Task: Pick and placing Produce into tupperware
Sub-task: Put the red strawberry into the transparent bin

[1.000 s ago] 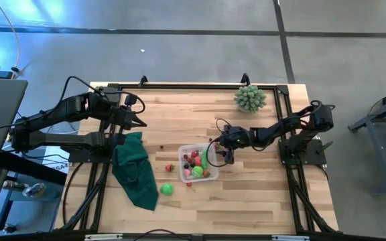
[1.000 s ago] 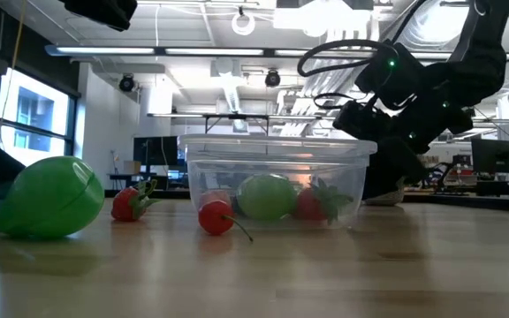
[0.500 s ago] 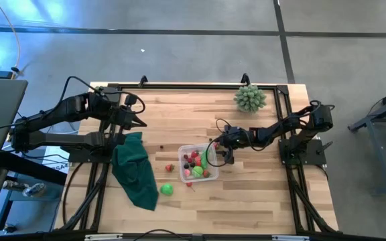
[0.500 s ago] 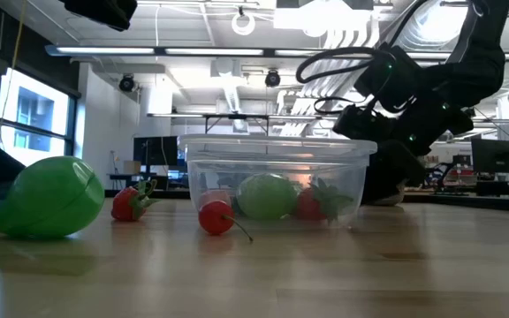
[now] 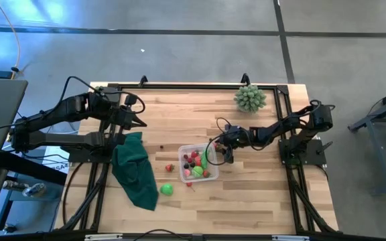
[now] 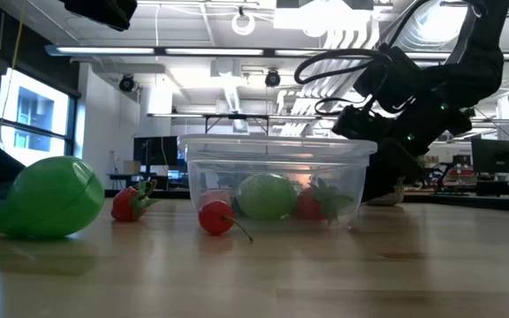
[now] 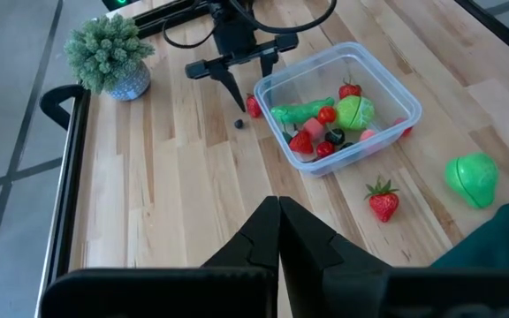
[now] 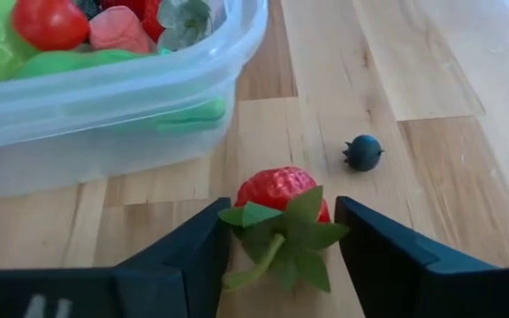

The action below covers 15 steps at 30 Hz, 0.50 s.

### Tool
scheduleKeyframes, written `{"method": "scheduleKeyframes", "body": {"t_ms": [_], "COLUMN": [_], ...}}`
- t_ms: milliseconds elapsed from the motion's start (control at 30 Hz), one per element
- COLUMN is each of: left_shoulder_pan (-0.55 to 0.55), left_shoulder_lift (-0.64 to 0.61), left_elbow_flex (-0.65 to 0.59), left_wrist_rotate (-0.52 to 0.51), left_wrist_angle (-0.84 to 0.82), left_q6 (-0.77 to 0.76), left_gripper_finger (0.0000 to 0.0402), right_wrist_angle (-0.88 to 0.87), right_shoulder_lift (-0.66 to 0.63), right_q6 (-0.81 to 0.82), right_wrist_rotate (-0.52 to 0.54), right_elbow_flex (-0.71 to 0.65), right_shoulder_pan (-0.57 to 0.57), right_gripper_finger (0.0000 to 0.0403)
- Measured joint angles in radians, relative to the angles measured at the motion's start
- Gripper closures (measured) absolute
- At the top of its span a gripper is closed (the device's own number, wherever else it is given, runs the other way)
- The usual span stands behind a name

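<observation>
- Sitting on the tabletop (image 5: 267, 194) just beside the tupperware (image 8: 104, 97), we see a red strawberry (image 8: 279, 193) between the right end effector's (image 8: 281, 234) spread fingers, not yet pinched.
- A tiny dark berry (image 8: 362, 152) lies nearby.
- Our left end effector (image 7: 278, 231) waits pressed together, well apart, near the green cloth (image 5: 136, 171).

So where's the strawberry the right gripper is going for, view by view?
High view: hidden under the right gripper, beside the tupperware.
Low view: cannot tell; the gripper hangs behind the tupperware.
Left wrist view: strawberry just outside the tupperware.
Right wrist view: strawberry between the fingers.
Shared landmark: the tupperware.
</observation>
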Motion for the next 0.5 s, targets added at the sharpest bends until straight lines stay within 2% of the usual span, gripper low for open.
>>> {"method": "scheduleKeyframes", "body": {"t_ms": [500], "left_shoulder_pan": [0.0], "left_shoulder_lift": [0.0], "left_elbow_flex": [0.0], "left_wrist_rotate": [0.0], "left_wrist_angle": [0.0], "left_q6": [0.0], "left_gripper_finger": [0.0401], "right_wrist_angle": [0.001], "right_shoulder_lift": [0.0], "right_q6": [0.003], "right_wrist_rotate": [-0.003], "right_elbow_flex": [0.0], "right_shoulder_pan": [0.0], "right_gripper_finger": [0.0253]}}
